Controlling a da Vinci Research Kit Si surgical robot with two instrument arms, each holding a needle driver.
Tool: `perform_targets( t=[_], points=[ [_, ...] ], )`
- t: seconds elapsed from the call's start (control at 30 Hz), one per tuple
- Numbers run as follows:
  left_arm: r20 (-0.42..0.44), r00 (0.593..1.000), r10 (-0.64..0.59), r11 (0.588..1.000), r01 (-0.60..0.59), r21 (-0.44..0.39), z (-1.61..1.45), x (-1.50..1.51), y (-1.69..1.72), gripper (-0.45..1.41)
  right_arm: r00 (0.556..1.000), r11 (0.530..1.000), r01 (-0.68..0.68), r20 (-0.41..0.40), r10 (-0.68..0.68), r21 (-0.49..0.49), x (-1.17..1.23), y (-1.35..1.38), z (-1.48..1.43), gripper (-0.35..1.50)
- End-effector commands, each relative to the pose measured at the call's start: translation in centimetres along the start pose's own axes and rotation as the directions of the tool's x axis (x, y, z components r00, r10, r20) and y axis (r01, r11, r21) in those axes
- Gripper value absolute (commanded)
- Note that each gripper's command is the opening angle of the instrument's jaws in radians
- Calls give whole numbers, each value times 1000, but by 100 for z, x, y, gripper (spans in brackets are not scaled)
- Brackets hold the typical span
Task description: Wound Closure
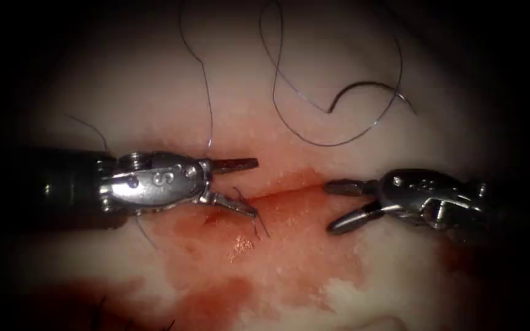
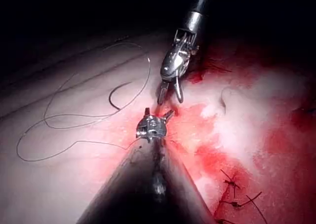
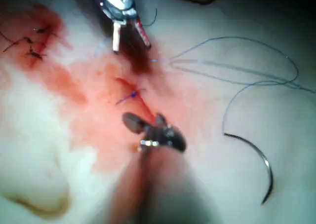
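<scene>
Both tools stand with jaws spread and empty over the cut (image 1: 289, 191), the left tool (image 1: 240, 187) facing the right tool (image 1: 338, 205), while the needle (image 1: 363, 91) lies free on the tissue (image 1: 154, 92) beyond, thread (image 1: 314, 138) looping around it.

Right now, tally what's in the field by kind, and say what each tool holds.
Tools: 2, left tool and right tool, jaws open, both holding nothing
Needle: 1, lying free on the tissue, not in it
Thread: 1 long strand
Cut: 1
Total: 5
</scene>
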State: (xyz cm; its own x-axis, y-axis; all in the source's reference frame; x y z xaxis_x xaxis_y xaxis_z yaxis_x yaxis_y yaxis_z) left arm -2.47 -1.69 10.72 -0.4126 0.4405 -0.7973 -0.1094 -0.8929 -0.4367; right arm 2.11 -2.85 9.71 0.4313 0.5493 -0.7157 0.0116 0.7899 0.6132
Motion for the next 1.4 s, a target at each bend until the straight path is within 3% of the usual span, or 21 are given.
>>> perform_targets(
  t=[0.03,0.57,0.97,1.4],
  points=[
    [1,1000,2,1000,-2,3,10,-3,-1,56,1000,1000,2,-1,-2,-1,0,4,6,130],
    [34,999,16,999,-17,36,60,-12,14,54,999,998,37,20,-36,-41,-1,9,-2,128],
    [95,995,28,998,-32,48,96,-42,6,54,998,996,45,37,-42,-79,-4,13,-9,126],
    [95,995,19,998,-24,50,98,-45,6,54,996,991,79,46,-74,-108,5,23,-18,125]
  ],
)
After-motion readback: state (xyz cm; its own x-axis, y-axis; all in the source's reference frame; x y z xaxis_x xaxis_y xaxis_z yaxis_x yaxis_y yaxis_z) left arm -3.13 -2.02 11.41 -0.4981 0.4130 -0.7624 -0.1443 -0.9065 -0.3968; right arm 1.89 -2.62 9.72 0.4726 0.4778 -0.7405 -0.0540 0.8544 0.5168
